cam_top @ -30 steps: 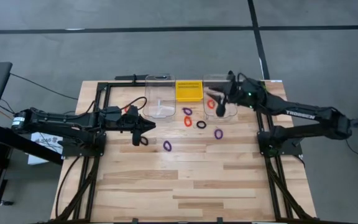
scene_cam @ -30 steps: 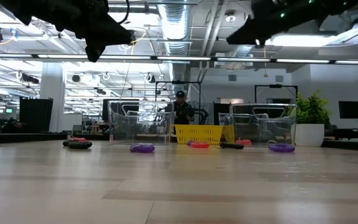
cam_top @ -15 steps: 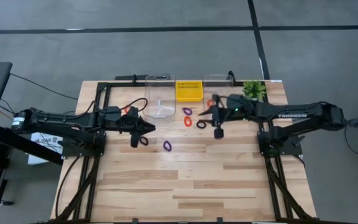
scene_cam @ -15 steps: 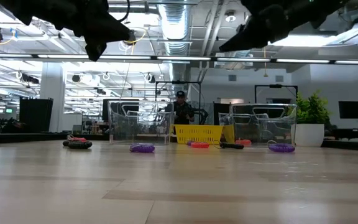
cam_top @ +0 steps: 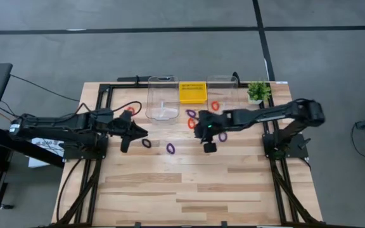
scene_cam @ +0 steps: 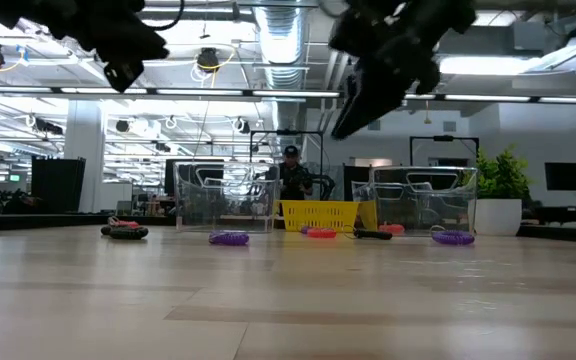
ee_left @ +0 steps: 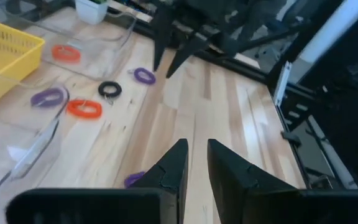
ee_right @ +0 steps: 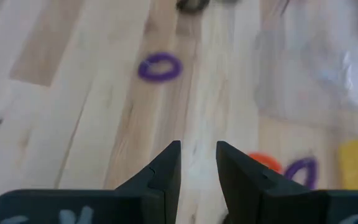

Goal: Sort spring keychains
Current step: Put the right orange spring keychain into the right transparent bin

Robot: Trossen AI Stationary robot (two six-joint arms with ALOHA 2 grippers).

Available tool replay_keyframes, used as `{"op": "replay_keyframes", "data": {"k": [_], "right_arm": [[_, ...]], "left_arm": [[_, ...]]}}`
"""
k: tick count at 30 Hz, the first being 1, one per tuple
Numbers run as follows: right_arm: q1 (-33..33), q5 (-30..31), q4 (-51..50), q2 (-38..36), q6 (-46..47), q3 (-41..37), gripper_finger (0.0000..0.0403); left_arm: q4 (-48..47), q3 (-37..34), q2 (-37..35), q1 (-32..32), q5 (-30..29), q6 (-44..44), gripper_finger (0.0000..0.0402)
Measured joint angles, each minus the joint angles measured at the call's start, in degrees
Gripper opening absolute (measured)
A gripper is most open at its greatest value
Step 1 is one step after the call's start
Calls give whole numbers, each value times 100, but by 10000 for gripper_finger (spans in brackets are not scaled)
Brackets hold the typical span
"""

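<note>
While both arms hang above the bench (cam_top: pixel 189 183), the spring keychains lie loose on the wood.

Near the middle, the right tool (cam_top: pixel 208 143) is raised off the surface with its fingers (ee_right: pixel 165 171) a narrow gap apart and nothing between them; the left tool (cam_top: pixel 130 133) hovers toward the left side, its fingers (ee_left: pixel 174 167) likewise slightly parted and empty. A purple ring (cam_top: pixel 170 148) and a dark ring (cam_top: pixel 147 143) lie between the two tools. An orange-red ring (cam_top: pixel 191 123) and another purple ring (cam_top: pixel 191 114) lie in front of the yellow basket (cam_top: pixel 192 92), and one orange-red ring (cam_top: pixel 215 106) sits by the right clear bin (cam_top: pixel 222 81).
</note>
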Motion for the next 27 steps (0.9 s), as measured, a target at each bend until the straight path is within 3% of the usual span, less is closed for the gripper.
{"op": "replay_keyframes", "data": {"k": [8,15,27], "right_arm": [[22,304,-567,1155,518,919,92],[-91,336,-673,1862,543,1449,92],[-409,665,-1428,2343,1142,1716,92]], "left_arm": [[-286,-217,-629,0,521,208,58],[-253,-737,-1330,-2,1246,-333,58],[-105,-1281,-1733,-6,1928,-876,58]]}}
